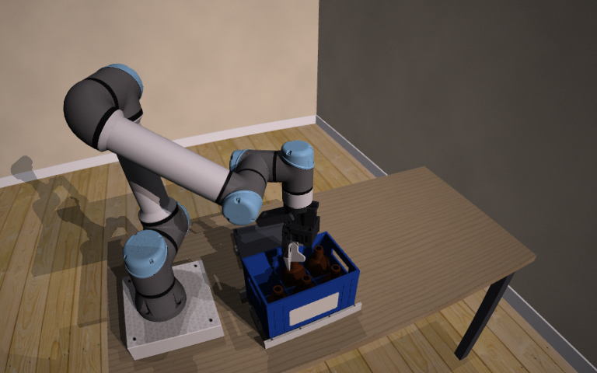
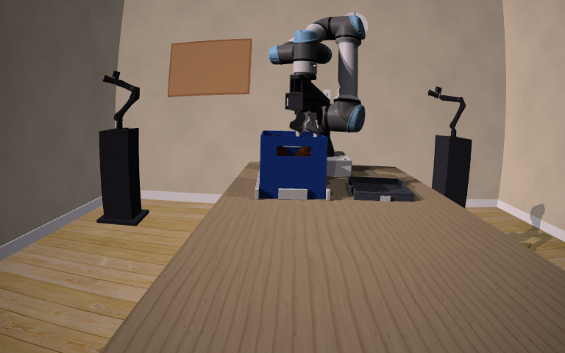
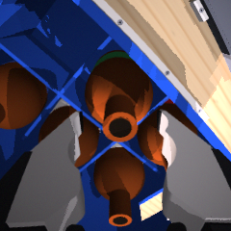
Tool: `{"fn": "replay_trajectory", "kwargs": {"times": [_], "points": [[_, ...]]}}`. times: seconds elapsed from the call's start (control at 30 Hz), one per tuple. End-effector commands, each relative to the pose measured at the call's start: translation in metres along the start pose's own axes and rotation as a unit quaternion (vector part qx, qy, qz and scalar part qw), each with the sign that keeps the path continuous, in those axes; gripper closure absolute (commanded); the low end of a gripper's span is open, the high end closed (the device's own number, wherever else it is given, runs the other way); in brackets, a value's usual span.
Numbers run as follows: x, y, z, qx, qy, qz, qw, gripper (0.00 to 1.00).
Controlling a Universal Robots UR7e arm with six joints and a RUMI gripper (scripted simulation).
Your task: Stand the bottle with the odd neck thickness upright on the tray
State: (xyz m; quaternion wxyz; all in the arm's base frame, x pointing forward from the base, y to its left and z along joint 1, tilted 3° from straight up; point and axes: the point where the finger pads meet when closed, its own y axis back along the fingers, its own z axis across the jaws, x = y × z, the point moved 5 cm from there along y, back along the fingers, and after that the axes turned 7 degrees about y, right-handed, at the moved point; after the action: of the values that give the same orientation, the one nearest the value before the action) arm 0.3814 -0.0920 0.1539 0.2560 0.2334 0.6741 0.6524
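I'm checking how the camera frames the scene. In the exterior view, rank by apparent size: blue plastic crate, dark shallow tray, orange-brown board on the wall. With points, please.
1. Orange-brown rectangular wall board [image 2: 210,68]
2. Blue plastic crate [image 2: 291,176]
3. Dark shallow tray [image 2: 374,195]

The top two look close, so their order is unsure.

The room is lit warmly but unevenly: the pale wall [image 1: 176,52] is softly brightened, while the dark wall [image 1: 462,109] is left in gloom. Hard-edged shadows are cast across the floor [image 1: 26,237] [image 2: 62,266]. The blue crate's interior [image 1: 260,263] [image 3: 29,34] is heavily shaded, and small highlights are caught on the brown glass. In the exterior view, vertical room edges are bowed.
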Motion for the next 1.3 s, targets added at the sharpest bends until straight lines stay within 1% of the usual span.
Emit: {"fn": "replay_trajectory", "kwargs": {"times": [0.0, 0.23, 0.5, 0.57, 1.0, 1.27], "points": [[0.000, 0.000, 0.000, 0.000, 0.000, -0.001, 1.000, 0.62], [0.000, 0.005, 0.000, 0.000, 0.000, -0.001, 1.000, 0.62], [0.000, 0.023, 0.000, 0.000, 0.000, -0.001, 1.000, 0.62], [0.000, 0.023, 0.000, 0.000, 0.000, -0.001, 1.000, 0.62], [0.000, 0.067, 0.000, 0.000, 0.000, -0.001, 1.000, 0.62], [0.000, 0.079, 0.000, 0.000, 0.000, -0.001, 1.000, 0.62]]}}
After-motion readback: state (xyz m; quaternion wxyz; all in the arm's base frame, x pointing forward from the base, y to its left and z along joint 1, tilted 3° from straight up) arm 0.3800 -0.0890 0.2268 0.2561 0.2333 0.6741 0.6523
